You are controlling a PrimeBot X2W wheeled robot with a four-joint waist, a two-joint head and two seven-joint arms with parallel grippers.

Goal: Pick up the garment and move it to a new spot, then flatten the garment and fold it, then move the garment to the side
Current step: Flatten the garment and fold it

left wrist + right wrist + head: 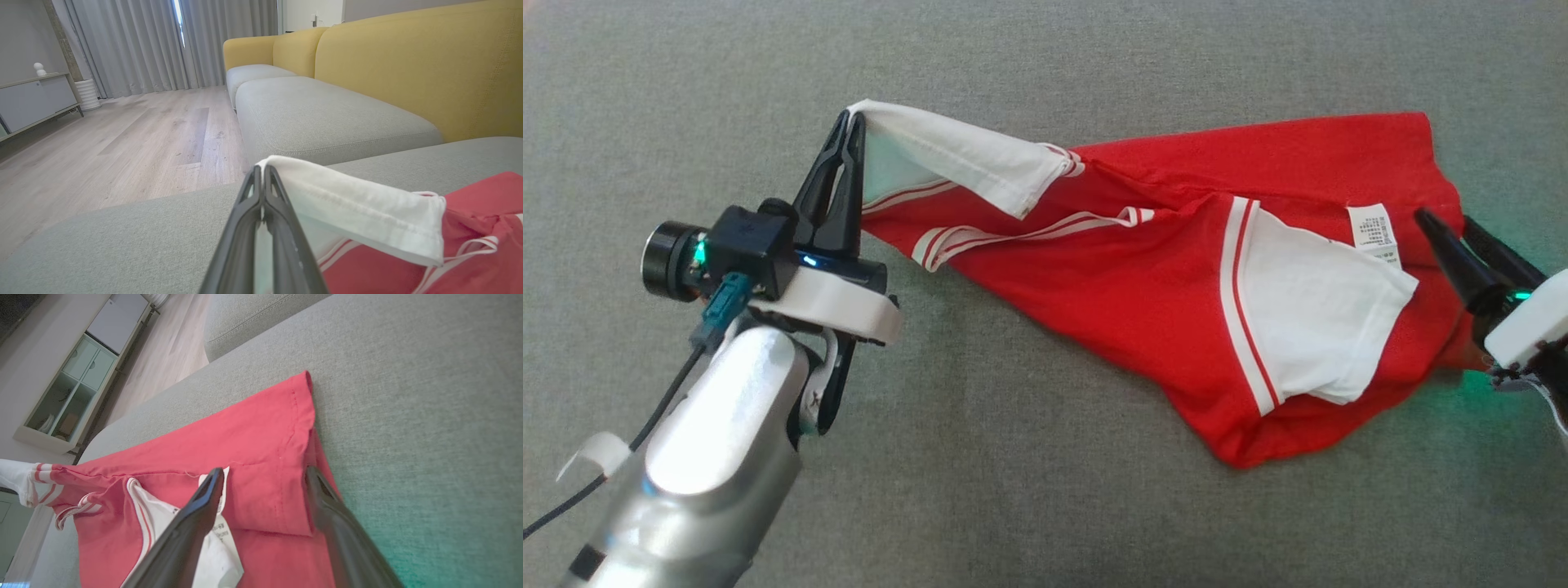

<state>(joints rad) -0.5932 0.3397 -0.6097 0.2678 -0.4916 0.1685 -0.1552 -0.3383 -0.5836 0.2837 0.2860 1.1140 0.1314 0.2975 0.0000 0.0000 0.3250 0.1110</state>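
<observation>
My left gripper pinches a sleeve of the red, white-sleeved knit T-shirt sprawled on the grey fabric cushion. My right gripper, spread astride its hem, should close there, then draw taut.

The white sleeve tip of the garment is lost between the closed fingers of the left gripper, so how much cloth is pinched can't be made out. The print on the care label is too small to read, and from the right wrist one dark finger covers part of it. The right gripper, fingers spread, runs off the head view's right edge, and its body hides a bit of the red hem. The left forearm is cut by the bottom edge. The cabinet is cropped at the left wrist view's edge, and the small white thing on it is too far off to name
</observation>
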